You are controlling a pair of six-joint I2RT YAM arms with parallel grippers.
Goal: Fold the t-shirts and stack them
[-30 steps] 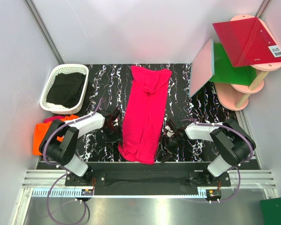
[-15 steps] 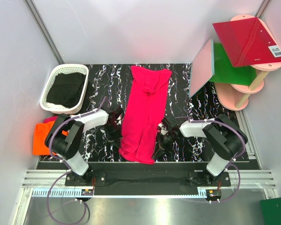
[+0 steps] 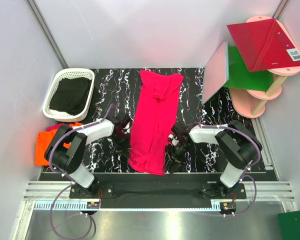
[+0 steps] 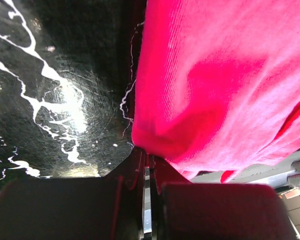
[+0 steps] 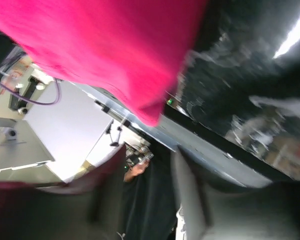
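Folding is judged to be partway through: the pink t-shirt [image 3: 155,120] is seen laid out as a long narrow strip on the black marbled table [image 3: 105,85], its sides apparently turned in already. The neck end is far beyond both sets of jaws and the hem end is nearer them. The left gripper [image 4: 145,155] is clenched, and the shirt's left edge is puckered right at its tips, so a pinch on the cloth is read there. The right gripper [image 5: 150,152] is set at the opposite edge. In a blurred view its jaws are shown parted, with a pink corner hanging just beyond them and nothing made out between them. The crosswise folds are reckoned not yet done, and a stack seems begun at the left, the orange t-shirt lying with a red cloth. The orange t-shirt [image 3: 42,147] is found well out to the left of the left jaws, on the dark table's left edge beside that arm; whether it is properly folded cannot be told. Farther beyond the left jaws a white basket [image 3: 76,71] with black cloth [image 3: 70,94] inside is spotted. Well off to the right of the right jaws, a red panel [image 3: 262,42] and a green panel [image 3: 245,70] are propped on a pink stand [image 3: 250,105]. All of these are kept well apart from the strip, so no obstruction to the fold is expected.
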